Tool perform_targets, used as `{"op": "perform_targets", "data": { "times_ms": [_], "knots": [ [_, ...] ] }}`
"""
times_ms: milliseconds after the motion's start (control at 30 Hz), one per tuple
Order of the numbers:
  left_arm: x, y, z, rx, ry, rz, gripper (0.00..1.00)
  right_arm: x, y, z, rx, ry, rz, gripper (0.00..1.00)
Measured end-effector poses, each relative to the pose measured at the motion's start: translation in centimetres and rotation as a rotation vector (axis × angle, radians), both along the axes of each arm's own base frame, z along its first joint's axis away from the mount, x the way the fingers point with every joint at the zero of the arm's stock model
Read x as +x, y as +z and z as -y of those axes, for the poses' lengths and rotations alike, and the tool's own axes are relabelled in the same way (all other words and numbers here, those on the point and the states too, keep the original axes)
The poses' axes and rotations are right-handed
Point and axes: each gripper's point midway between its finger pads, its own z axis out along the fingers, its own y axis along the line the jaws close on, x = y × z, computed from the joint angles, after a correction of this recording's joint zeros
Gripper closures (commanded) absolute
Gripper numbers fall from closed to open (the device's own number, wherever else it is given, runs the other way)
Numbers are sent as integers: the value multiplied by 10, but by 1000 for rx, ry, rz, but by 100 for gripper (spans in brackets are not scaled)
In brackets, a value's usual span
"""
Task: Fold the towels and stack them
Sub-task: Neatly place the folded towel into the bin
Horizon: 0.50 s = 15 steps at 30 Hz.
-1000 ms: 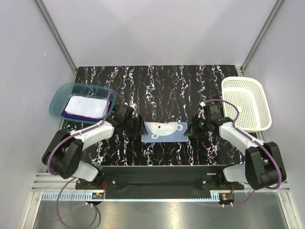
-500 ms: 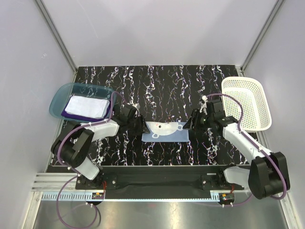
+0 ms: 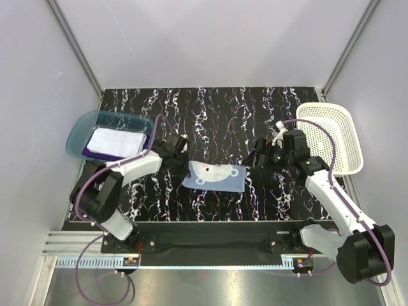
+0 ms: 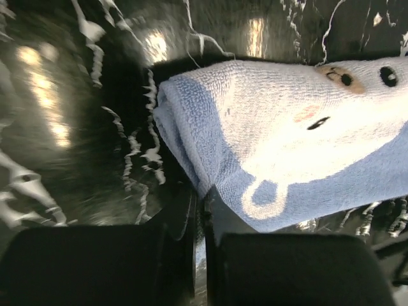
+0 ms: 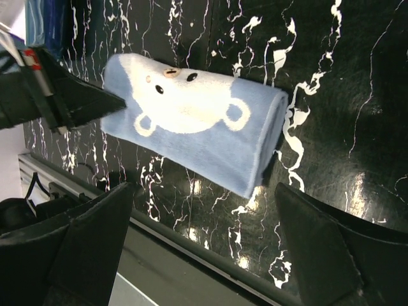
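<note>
Folded light blue towel (image 3: 213, 175) lies mid-table (image 3: 217, 115), its left edge pinched by the left gripper (image 4: 199, 210). The right gripper (image 5: 205, 191) hangs spread wide at its right end. We judge stacking is next — carry it left across open tabletop to the teal tray (image 3: 81, 127), which holds the white towel (image 3: 116, 140) over the purple towel (image 3: 90, 152).

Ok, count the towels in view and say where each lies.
3. The light blue towel lies folded on the table, centre; the white towel sits on the purple towel in the teal tray, left. Others may be hidden beneath.
</note>
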Motion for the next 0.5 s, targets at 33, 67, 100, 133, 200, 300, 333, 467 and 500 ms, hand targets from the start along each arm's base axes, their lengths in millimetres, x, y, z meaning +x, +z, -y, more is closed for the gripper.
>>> {"op": "perform_targets", "data": {
  "times_ms": [33,67,100,133,200,300,333,467,500],
  "knots": [
    [3,5,-3,23,-10,8,100,0,1,1,-7,-4,4,0],
    [7,12,-6,49,-23,24,100,-1,2,2,-11,-7,5,0],
    [12,19,-10,74,-33,43,100,0,4,3,-14,-9,10,0],
    [16,27,-15,101,-38,62,100,-1,5,4,-16,-10,12,0],
    [24,45,-29,148,-43,106,100,-1,7,6,-24,-17,16,0],
    [34,68,-61,224,-21,149,100,0,8,6,-28,-20,19,0],
    [39,75,-73,247,-8,162,100,0,9,6,-28,-20,20,0],
    [54,96,-128,356,55,186,100,1,9,6,-32,-15,21,0],
    [57,99,-139,379,65,188,100,2,8,6,-35,-12,20,0]
  ]
}}
